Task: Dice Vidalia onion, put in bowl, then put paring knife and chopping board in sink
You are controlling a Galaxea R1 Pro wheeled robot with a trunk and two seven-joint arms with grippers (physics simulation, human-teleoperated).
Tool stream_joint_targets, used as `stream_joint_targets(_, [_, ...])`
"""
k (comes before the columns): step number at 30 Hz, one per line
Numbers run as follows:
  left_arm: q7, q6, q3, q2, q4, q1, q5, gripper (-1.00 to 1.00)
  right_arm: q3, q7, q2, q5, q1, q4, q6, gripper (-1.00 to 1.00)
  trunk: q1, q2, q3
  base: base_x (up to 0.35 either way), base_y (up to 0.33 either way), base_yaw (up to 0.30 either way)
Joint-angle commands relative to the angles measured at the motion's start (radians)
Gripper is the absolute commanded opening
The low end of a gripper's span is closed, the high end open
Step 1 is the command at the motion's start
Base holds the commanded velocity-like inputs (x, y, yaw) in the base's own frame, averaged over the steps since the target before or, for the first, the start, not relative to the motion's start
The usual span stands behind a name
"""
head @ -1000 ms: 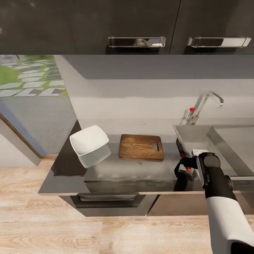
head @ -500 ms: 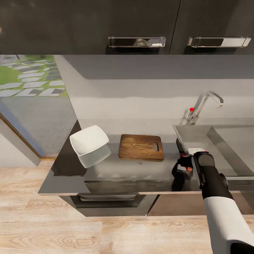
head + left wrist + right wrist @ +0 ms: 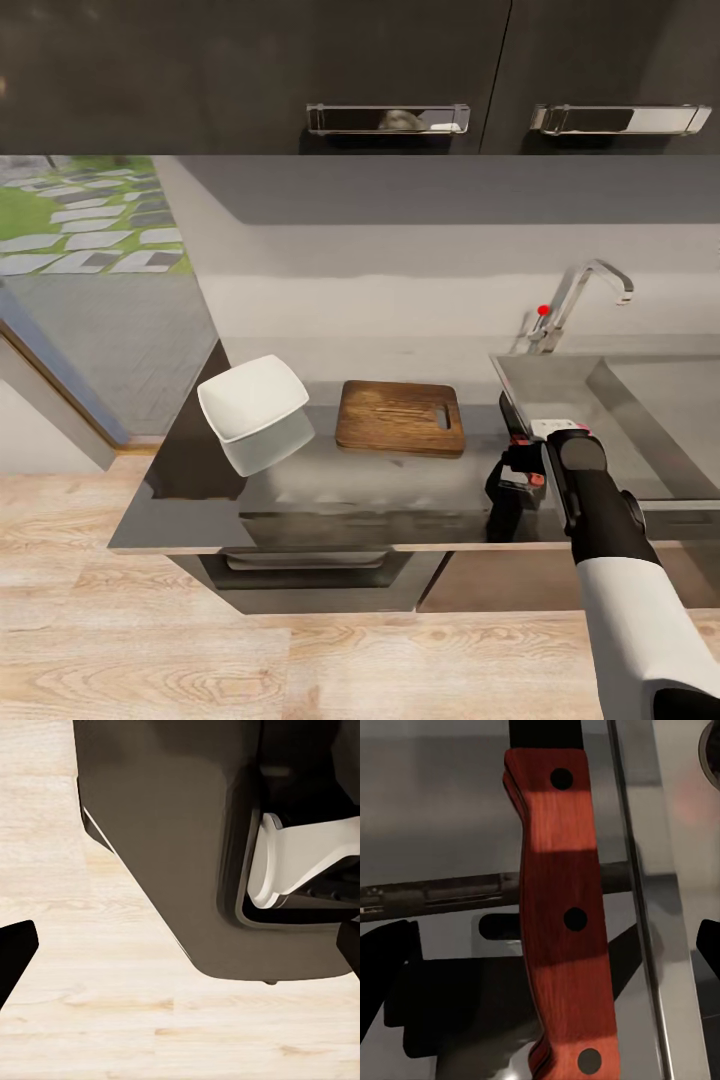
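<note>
Reaching: right gripper [image 3: 512, 478] low over the red-handled paring knife [image 3: 561, 922], which lies on the long grey steel countertop [image 3: 330, 485] against the left rim of the rectangular stainless sink [image 3: 640, 415]
Grip: fingers [image 3: 386, 967] spread wide either side of the riveted handle, nothing clamped yet
Left gripper: dark fingertips [image 3: 15, 956] parted over pale wood floor, holding nothing
Board: thick dark-brown wooden chopping board [image 3: 400, 417] bare at mid-counter; no onion or dice on it
Bowl: white squarish bowl [image 3: 252, 397] near the counter's left end, looks empty
Progress: early, by my reading; dicing, filling the bowl and sinking the tools all remain
Views: right wrist shows handle, rivets and finger spread; head shows board, bowl and chrome faucet [image 3: 580, 295]
</note>
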Motion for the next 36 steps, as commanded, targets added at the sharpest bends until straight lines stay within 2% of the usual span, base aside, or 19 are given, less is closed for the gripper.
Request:
stream_joint_targets(1, [-0.001,-0.001,0.001,0.0,-0.002,0.001,0.001,1.0,-0.001,0.013,0.0,-0.002,0.0,0.0,0.005,1.0,0.001,-0.001,-0.002,0.0,0.0,0.0])
stream_joint_targets(32, [-0.001,-0.001,0.001,0.0,-0.002,0.001,0.001,1.0,-0.002,0.013,0.0,-0.002,0.0,0.0,0.005,1.0,0.001,-0.001,-0.002,0.0,0.0,0.0])
stream_joint_targets(33, [-0.001,-0.001,0.001,0.0,-0.002,0.001,0.001,1.0,-0.002,0.013,0.0,-0.002,0.0,0.0,0.005,-1.0,0.001,-0.001,-0.002,0.0,0.0,0.0])
stream_joint_targets(36, [-0.001,-0.001,0.001,0.0,-0.002,0.001,0.001,1.0,-0.003,0.013,0.0,-0.002,0.0,0.0,0.005,-1.0,0.001,-0.001,-0.002,0.0,0.0,0.0])
